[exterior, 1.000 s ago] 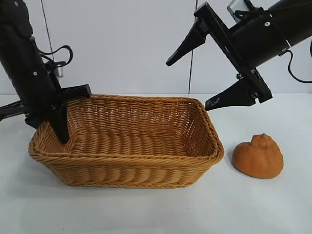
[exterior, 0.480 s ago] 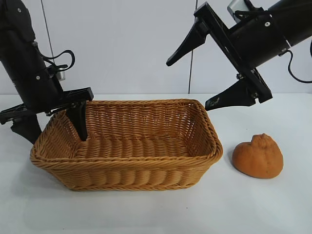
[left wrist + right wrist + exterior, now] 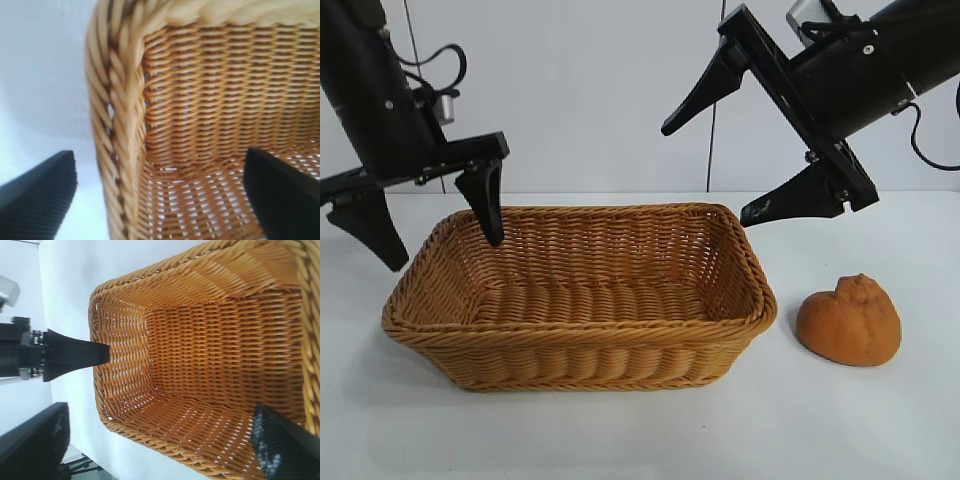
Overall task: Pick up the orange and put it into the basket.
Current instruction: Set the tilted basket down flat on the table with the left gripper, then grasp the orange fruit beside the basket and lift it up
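While nothing is gripped yet, you can read the scene left to right like this:

Left gripper [image 3: 428, 222]: fingers spread wide, raised above the basket's left end, one finger over the rim and one outside it; touching nothing.

Basket [image 3: 570, 335]: on the bench, long axis running left to right, nothing inside.

Right gripper [image 3: 750, 170]: fingers wide apart, held high above the basket's right rear corner, pointing down toward the basket.

Orange [image 3: 849, 321]: on the bench just beside the basket's right end, not touching it, knob uppermost.

Key relation: the orange lies below and to the right of your right fingers, so that arm is far nearer; I judge it should swing right and descend.
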{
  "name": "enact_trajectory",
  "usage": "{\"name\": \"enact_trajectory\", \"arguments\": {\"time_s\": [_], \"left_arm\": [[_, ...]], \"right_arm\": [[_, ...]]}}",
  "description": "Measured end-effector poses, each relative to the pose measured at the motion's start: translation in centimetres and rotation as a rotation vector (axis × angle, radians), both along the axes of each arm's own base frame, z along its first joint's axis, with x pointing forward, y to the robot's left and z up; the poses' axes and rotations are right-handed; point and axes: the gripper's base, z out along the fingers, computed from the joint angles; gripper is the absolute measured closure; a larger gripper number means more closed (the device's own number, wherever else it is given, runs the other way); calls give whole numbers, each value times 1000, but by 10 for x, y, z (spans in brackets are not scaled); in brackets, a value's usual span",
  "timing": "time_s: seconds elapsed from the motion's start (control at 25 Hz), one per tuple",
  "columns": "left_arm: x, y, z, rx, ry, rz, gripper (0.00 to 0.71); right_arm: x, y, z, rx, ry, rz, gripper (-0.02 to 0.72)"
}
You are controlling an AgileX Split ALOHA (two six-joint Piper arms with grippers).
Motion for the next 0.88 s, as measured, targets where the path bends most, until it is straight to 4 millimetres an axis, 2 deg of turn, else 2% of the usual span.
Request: {"name": "enact_trajectory", "arguments": {"time_s": [0.2,0.36,0.64,0.72,0.88], "left_arm": [[6,7,34,81,-82,-45,65],[13,25,51,154,-142,-35,65],[20,88,55,276,-153,65,65],[19,97,60,283,-163,84,65],[14,98,73,281,-194,91,65]], "right_arm": [[0,0,0,0,0,0,29],[0,0,0,0,0,0,29],[0,0,0,0,0,0,29],[0,0,0,0,0,0,29],[0,0,0,0,-1,-1,29]]}}
